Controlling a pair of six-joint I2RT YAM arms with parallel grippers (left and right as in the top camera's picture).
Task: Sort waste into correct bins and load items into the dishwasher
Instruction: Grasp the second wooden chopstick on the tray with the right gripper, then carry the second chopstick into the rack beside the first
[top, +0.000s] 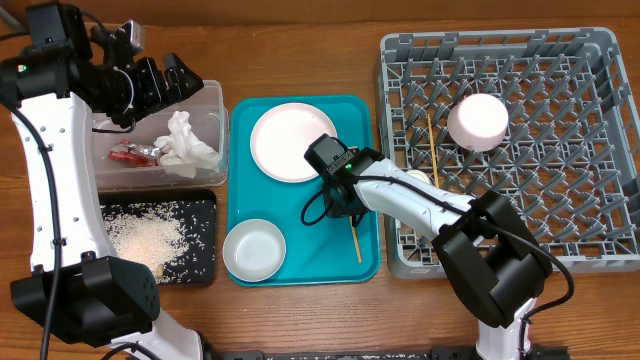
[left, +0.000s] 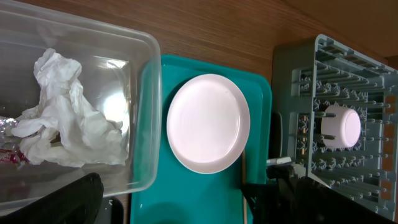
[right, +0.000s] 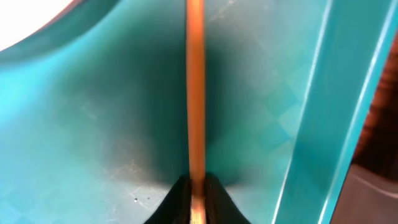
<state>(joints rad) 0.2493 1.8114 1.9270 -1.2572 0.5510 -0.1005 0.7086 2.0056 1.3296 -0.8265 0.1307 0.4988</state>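
Waste sorting looks done. The clear tub (top: 221, 130), just left of the teal tray (top: 300, 210), holds the crumpled tissue (top: 186, 146) and the red wrapper (top: 130, 153). The black tray (top: 206, 232), also left of the teal tray and nearer the robot, carries the rice grains (top: 150, 236).

Loading is partly done. In the dish rack (top: 590, 150), right of the teal tray, sit one upturned white bowl (top: 478, 120) and a second chopstick (top: 433, 145) lying among the pegs.

Left to load, all on the teal tray:
- pink plate (top: 292, 142), at the far end
- a second white bowl (top: 254, 249), at the near left corner
- chopstick (top: 355, 243), along the right edge

Right claw (right: 197, 186) is down on the teal tray. Its fingers are pressed together on the chopstick, which lies flat on the tray floor. Judged step: lifting this stick across to the rack.

Left claw (top: 172, 85) hangs over the clear tub, left of the teal tray, fingers spread wide and holding nothing.

Surface: brown wood-grain desk (top: 300, 50), bare between the containers. No part of the room shows beyond the desk edge.
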